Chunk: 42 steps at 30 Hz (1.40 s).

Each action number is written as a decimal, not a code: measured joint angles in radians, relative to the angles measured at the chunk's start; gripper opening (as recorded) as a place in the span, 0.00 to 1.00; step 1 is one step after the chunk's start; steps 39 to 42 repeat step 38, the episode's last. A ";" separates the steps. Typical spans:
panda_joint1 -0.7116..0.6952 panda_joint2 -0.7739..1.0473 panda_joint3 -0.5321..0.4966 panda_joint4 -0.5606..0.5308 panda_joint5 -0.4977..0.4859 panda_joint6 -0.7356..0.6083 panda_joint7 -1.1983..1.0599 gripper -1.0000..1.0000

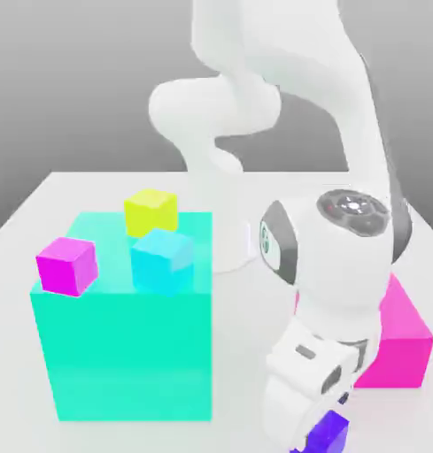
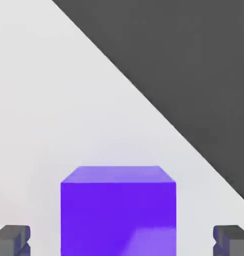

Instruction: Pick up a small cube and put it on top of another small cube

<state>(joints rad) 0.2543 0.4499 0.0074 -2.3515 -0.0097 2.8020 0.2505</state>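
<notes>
A small purple cube rests on the white table near its front edge, at the exterior view's lower right. My gripper is lowered around it. In the hand view, one grey fingertip stands on each side of the cube, with a clear gap between each and the cube's faces, so the gripper is open and straddling it. Three more small cubes sit on top of a big teal block: a yellow cube, a cyan cube and a magenta cube.
A large pink block lies on the table just behind my hand, at the exterior view's right. The arm's white base stands behind the teal block. In the hand view the table's edge runs diagonally beyond the purple cube.
</notes>
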 joint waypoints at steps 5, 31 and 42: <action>0.000 0.015 0.000 0.003 -0.001 0.011 0.001 0.00; -0.294 -0.826 -0.101 -0.010 -0.007 -0.823 0.616 0.00; -0.308 -0.799 -0.098 -0.135 -0.019 -0.663 0.639 1.00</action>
